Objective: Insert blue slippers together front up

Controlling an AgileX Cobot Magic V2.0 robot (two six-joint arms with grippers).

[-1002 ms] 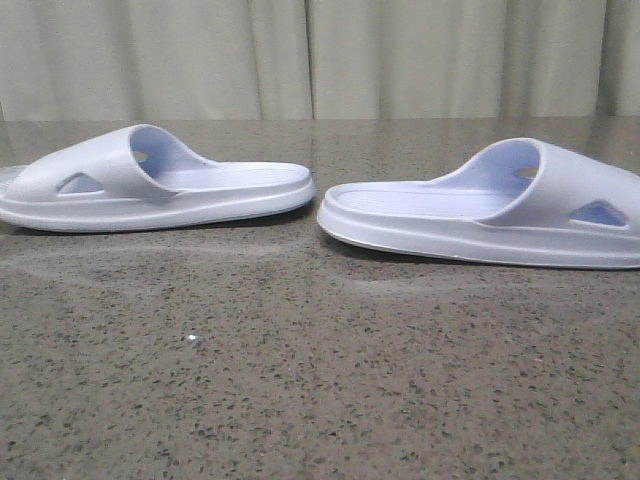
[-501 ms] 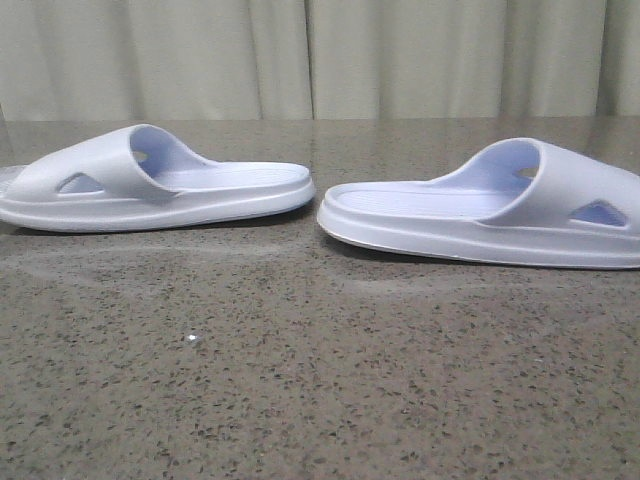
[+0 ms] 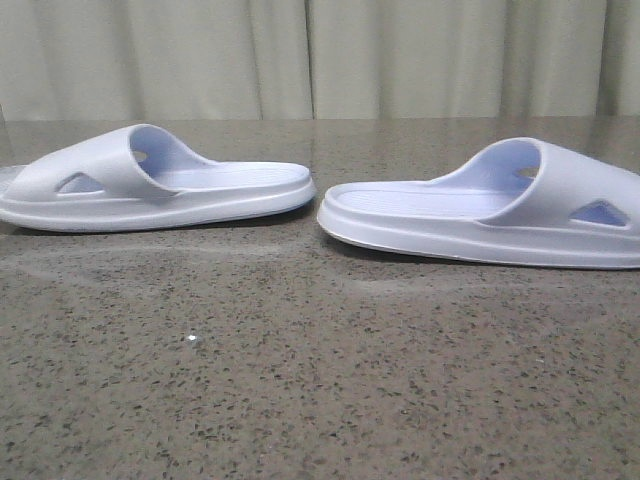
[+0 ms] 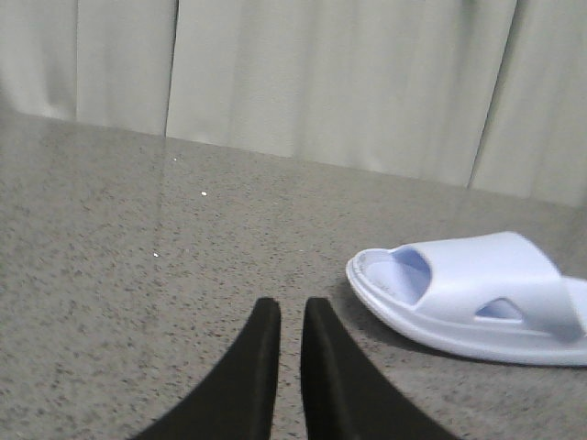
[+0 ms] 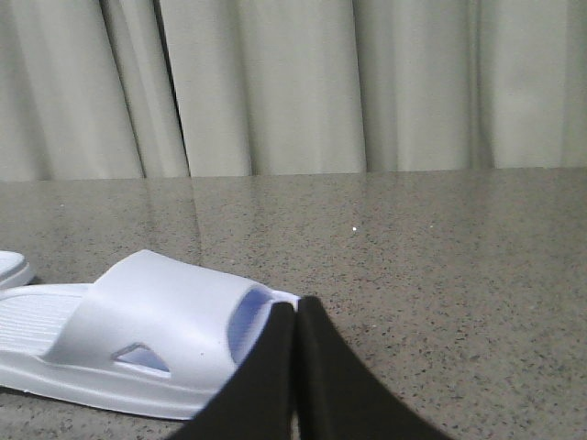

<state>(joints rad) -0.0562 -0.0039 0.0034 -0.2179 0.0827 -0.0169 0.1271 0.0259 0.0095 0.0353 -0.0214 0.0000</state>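
Observation:
Two blue slippers lie flat on the speckled stone table, sole down, heels towards each other. In the front view the left slipper (image 3: 150,185) and the right slipper (image 3: 480,215) are a small gap apart. Neither gripper shows there. In the left wrist view, my left gripper (image 4: 291,312) hovers over bare table beside the left slipper (image 4: 477,293), its black fingers nearly together with only a thin slit and nothing between them. My right gripper (image 5: 295,310) is shut and empty, its tips close to the strap end of the right slipper (image 5: 156,339).
The stone table (image 3: 300,380) runs back to a pale pleated curtain (image 3: 320,60). In the right wrist view, the rim of the other slipper (image 5: 11,268) peeks in at the frame's edge.

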